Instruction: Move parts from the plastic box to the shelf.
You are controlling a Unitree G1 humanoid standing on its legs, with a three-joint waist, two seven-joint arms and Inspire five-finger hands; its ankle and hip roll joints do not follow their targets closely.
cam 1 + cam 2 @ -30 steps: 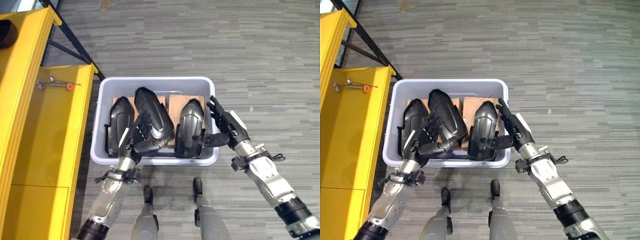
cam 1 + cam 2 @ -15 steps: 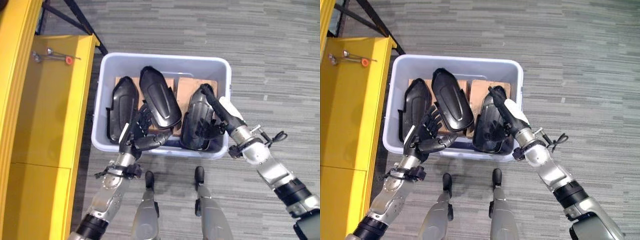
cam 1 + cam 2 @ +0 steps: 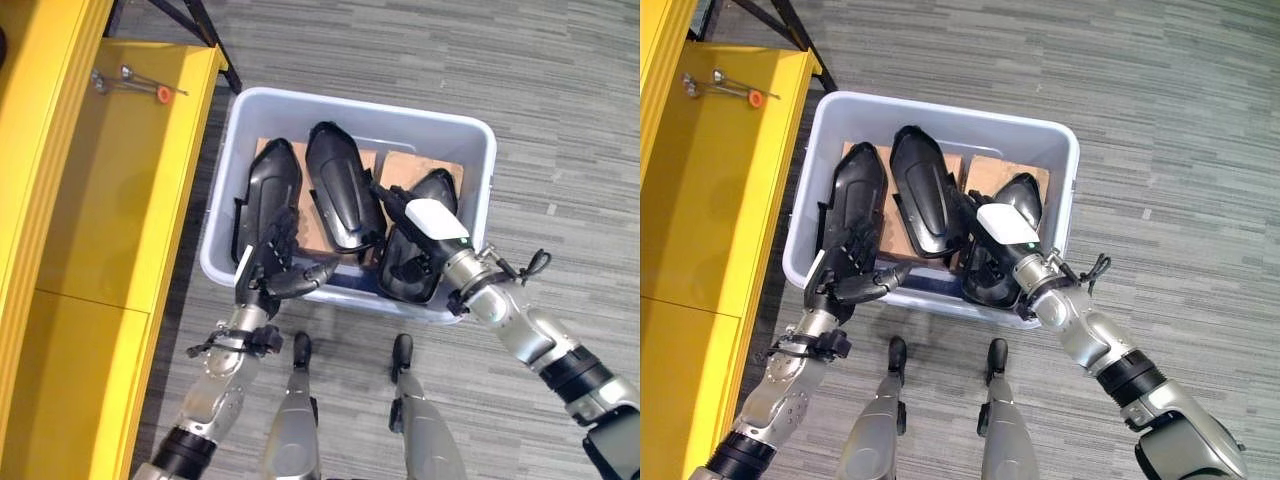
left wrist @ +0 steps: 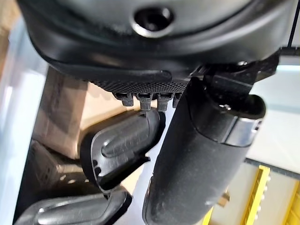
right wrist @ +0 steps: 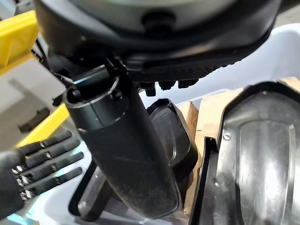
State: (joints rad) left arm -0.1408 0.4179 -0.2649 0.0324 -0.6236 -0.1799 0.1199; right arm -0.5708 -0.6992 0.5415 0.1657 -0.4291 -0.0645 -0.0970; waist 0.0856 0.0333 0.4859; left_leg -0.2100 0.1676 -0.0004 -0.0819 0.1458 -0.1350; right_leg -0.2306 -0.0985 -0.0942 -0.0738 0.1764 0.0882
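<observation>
At frame centre, the right robot hand (image 3: 425, 222) reaches open-fingered across the rightmost part (image 3: 412, 262) to the middle one, while the open left robot hand (image 3: 268, 265) hovers beside the plastic box (image 3: 480, 180) rim.

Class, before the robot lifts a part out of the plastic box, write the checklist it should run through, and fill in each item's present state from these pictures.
1. Parts in the box: three black parts stand in it, left, middle, right. Ok.
2. Right hand at a part: it reaches over the right part to the middle part's edge. Ok.
3. Right hand's hold: its fingers are open beside the middle part. Not yet.
4. Left hand ready: open over the box's near wall by the left part, holding nothing. Ok.
5. Shelf has room: bare yellow surface, small tools at its far end. Ok.
</observation>
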